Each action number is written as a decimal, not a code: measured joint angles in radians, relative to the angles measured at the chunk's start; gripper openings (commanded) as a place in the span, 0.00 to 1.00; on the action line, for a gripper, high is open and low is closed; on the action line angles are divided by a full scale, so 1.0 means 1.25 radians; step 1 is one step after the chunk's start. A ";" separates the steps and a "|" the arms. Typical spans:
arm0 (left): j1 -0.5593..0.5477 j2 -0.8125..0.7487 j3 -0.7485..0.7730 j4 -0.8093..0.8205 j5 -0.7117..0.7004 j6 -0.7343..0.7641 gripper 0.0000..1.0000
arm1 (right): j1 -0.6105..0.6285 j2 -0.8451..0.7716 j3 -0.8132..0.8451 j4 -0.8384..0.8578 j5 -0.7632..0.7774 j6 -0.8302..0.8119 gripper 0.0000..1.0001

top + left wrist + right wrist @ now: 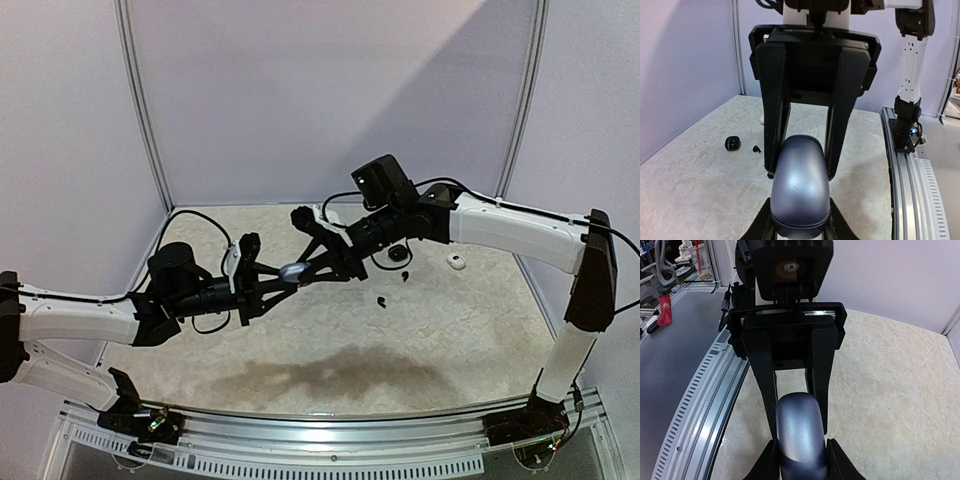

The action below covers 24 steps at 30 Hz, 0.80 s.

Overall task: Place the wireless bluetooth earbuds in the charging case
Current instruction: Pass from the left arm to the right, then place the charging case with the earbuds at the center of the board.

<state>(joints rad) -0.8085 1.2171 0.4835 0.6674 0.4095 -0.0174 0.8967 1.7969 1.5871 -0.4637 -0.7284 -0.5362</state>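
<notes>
1. A tiny black plastic earbud (383, 300) is lying on the table, well apart from the bluish-silver oval charging case (293, 271), on its right-arm side. No earbud is sitting in the case.
2. The case is hanging in mid-air, apparently closed. The left gripper (800, 227) is clamping one end narrowly, and the right gripper (801, 465) is pressing its fingers against the other end.
3. Risk: an uneven pull between the arms could twist the smooth shell free and drop it.
4. A beige speckled tabletop (450, 330) is lying beneath the case, with pale lilac wall panels (300, 100) standing behind it.
</notes>
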 measured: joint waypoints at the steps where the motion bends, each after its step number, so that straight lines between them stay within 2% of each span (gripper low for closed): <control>1: 0.000 0.000 0.000 0.000 -0.004 -0.002 0.85 | 0.000 0.002 0.004 -0.003 0.000 -0.001 0.00; 2: 0.000 0.000 0.000 0.000 -0.011 -0.008 0.97 | 0.000 0.005 0.009 -0.006 0.002 -0.001 0.00; 3: -0.001 0.000 0.000 0.003 -0.029 -0.010 0.99 | -0.001 0.010 0.016 -0.006 0.008 0.007 0.00; 9: -0.001 -0.015 0.000 0.004 -0.123 0.018 0.99 | -0.037 0.072 0.056 0.021 0.013 0.130 0.00; 16: -0.009 -0.026 -0.002 0.016 -0.287 0.080 0.99 | -0.082 0.270 0.194 0.052 0.032 0.349 0.00; 20: -0.012 -0.026 -0.002 0.021 -0.325 0.092 0.99 | -0.079 0.391 0.264 0.067 0.037 0.489 0.00; 24: -0.013 -0.026 -0.003 0.022 -0.340 0.096 0.99 | -0.078 0.481 0.327 0.065 0.040 0.577 0.06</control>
<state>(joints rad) -0.8249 1.1843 0.4793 0.6945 -0.0154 0.1024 0.7994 2.3981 1.9961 -0.3824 -0.6781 0.1852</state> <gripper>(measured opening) 0.989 0.296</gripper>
